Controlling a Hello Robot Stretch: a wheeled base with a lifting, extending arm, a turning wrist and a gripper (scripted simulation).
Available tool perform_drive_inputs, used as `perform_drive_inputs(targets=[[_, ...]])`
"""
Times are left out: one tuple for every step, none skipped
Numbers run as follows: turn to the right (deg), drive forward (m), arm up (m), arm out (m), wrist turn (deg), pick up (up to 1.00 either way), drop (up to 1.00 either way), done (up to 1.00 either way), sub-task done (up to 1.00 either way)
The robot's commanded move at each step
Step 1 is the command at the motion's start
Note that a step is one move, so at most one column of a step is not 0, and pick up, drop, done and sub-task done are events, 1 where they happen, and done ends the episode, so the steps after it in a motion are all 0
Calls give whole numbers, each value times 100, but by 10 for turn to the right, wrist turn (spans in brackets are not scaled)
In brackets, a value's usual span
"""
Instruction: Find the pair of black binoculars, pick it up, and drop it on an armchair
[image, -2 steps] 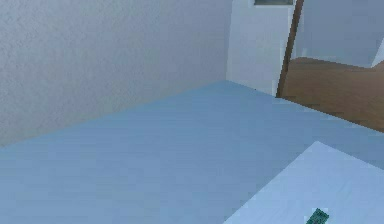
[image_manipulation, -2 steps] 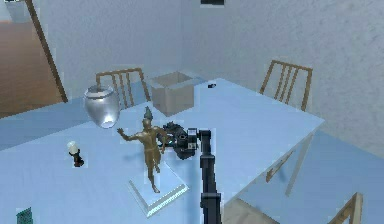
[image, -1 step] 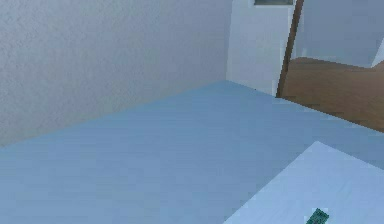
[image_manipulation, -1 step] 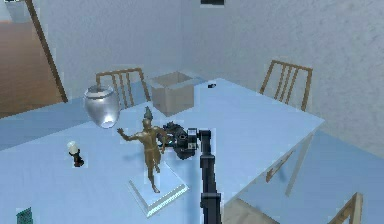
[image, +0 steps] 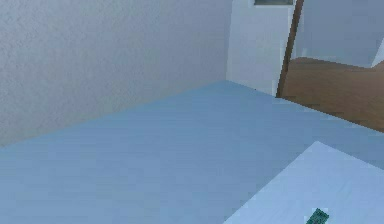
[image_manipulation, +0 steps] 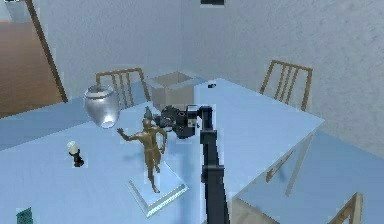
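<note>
Binoculars (image_manipulation: 183, 123) show as a dark lump at the claw (image_manipulation: 162, 117), long axis indiscernible.

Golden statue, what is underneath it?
The golden statue stands on a flat pale base, which lies on the light blue table. The tabletop right beneath the base is covered, so it cannot be seen.

table (image_manipulation: 270, 115) pale blue | statue (image_manipulation: 151, 150) gold | jar (image_manipulation: 100, 106) silvery white | chair (image_manipulation: 290, 66) tan

A small black lump (image_manipulation: 172, 122) shows at the pincer's (image_manipulation: 160, 121) far end.
</note>
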Motion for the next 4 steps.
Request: perform_drive_inputs(targets=[[0,0,22,0,0,0,0,0,0],[0,0,0,0,-450,0,0,0,0],[0,0,0,0,-450,0,0,0,0],[0,0,0,0,-90,0,0,0,0]])
